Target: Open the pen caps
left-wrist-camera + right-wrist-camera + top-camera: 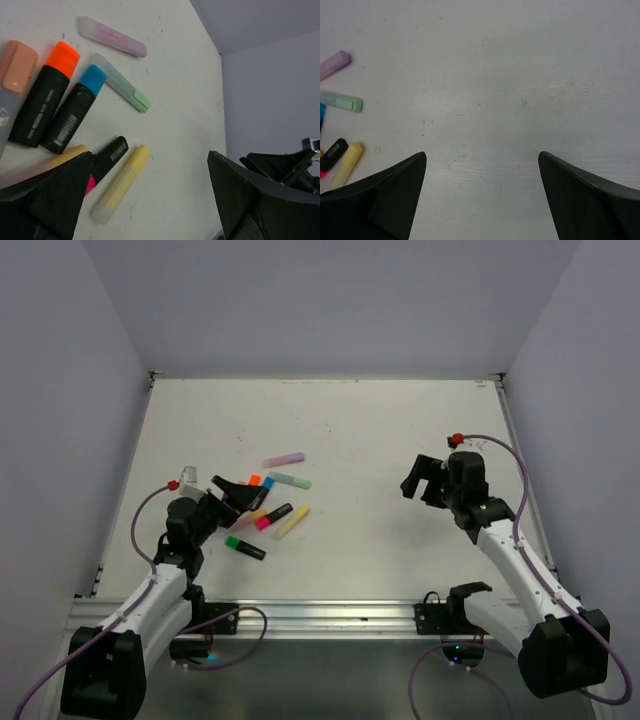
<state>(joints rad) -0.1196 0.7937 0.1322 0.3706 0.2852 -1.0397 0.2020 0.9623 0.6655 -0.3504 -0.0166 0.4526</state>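
Both claws stand wide apart, holding nothing. The left gripper (238, 496) hovers over the highlighters (272, 506) clustered left of the table's centre; the right gripper (425, 478) is well apart to the right. Best, I judge: the left clamps the black barrel (35, 117), and the right pinches its orange cap (62, 55), pulling straight along the barrel.

White arm links (150, 602), blk joints (185, 523), purple cables (522, 480), blk wedge fingers (250, 200) (red cable clips (457, 438))

White scuffed table (380, 440), plain grey walls (330, 300), even light
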